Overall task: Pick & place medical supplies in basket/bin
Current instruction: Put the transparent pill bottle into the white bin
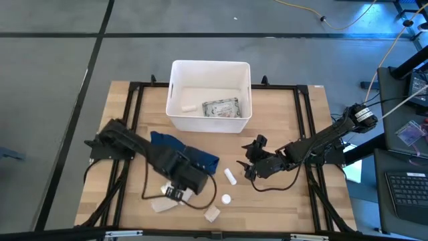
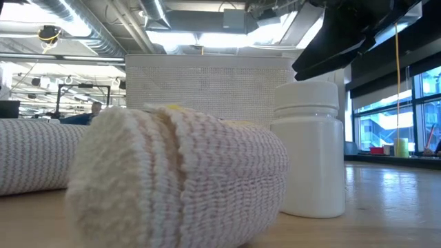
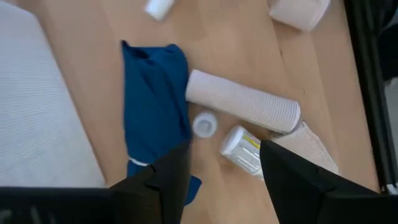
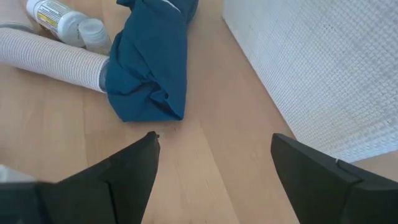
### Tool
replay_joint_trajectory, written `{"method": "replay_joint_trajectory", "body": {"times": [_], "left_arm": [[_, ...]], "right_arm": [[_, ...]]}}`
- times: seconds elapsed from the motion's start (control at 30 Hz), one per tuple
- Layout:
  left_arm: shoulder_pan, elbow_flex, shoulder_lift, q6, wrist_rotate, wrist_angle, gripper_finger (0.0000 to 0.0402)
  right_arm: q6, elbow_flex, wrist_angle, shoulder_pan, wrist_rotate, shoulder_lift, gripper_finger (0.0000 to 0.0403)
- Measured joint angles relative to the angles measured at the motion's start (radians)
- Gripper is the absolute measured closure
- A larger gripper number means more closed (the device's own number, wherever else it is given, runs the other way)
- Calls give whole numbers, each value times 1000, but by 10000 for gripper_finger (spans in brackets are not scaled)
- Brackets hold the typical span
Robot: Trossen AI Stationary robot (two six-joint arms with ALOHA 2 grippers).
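The white bin (image 1: 209, 97) stands at the table's far middle and holds a grey dotted packet (image 1: 221, 108) and a white item (image 1: 189, 107). My left gripper (image 3: 224, 149) is open, points down and hovers over a labelled vial (image 3: 242, 151), a small white vial (image 3: 204, 124) and a ribbed bandage roll (image 3: 242, 107), which lie beside the dark blue cloth (image 3: 155, 106). In the high view it (image 1: 174, 193) hangs near the table's front. My right gripper (image 1: 251, 157) waits open to the right of the cloth, nothing between its fingers (image 4: 214, 137).
A white vial (image 1: 230, 177), an upright white bottle (image 1: 226, 199) and a beige block (image 1: 212, 213) lie loose near the front middle. Another beige bandage (image 1: 160, 204) lies under my left arm. In the low view a bandage roll (image 2: 179, 179) and a white bottle (image 2: 308, 148) fill the foreground.
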Motion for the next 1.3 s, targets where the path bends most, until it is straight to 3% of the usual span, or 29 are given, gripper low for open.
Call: {"method": "replay_joint_trajectory", "body": {"times": [0.17, 0.43, 0.53, 0.67, 0.97, 1.1, 1.3], "left_arm": [[-24, 0, 31, 1, -5, -1, 217], [-25, -44, 21, 30, -109, 72, 217], [-21, -172, -21, 53, -79, 162, 217], [-16, -389, -145, -64, -71, 239, 217], [-25, -890, -406, -127, -71, 796, 217], [-23, -978, -430, -138, -81, 870, 217], [-23, -987, -430, -125, -86, 880, 217]], "right_arm": [[-3, 0, 0, 0, -47, 0, 95], [-5, 0, -1, 0, -69, 0, 95], [-6, 0, -1, 0, -69, 0, 95], [-7, 0, -2, 0, -69, 0, 95], [-11, 0, -2, 0, -69, 0, 95], [-11, 0, -2, 0, -69, 0, 95], [-29, 0, -2, 0, -69, 0, 95]]}}
